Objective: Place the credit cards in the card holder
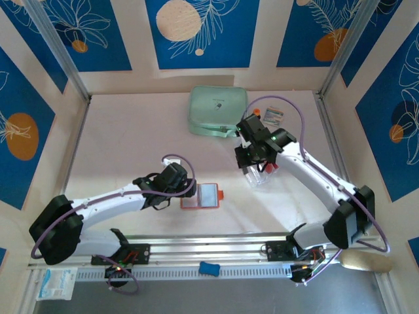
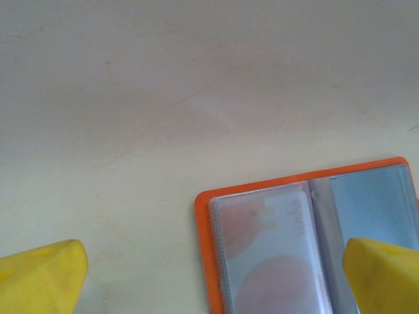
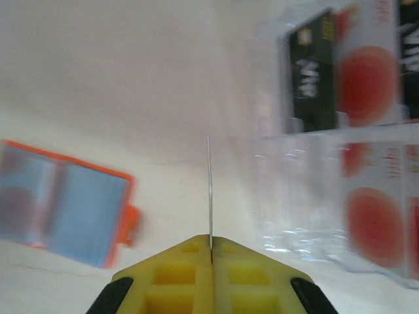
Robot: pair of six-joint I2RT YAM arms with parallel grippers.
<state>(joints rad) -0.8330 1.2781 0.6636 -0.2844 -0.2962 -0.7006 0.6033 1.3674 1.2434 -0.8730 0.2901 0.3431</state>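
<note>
Card holder (image 2: 203, 252): one, lying open on table (image 2: 163, 98), only its left part between left gripper's fingertips.
Left gripper (image 2: 211, 278): jaws spread wide.
Right gripper (image 3: 211, 247): pinched on one credit card (image 3: 209, 190), edge-on; holder down-left of it, apart.
Clear tray (image 3: 294, 216): just right; at least two dark cards (image 3: 311, 72), two pale red-dot cards (image 3: 376, 222).
</note>
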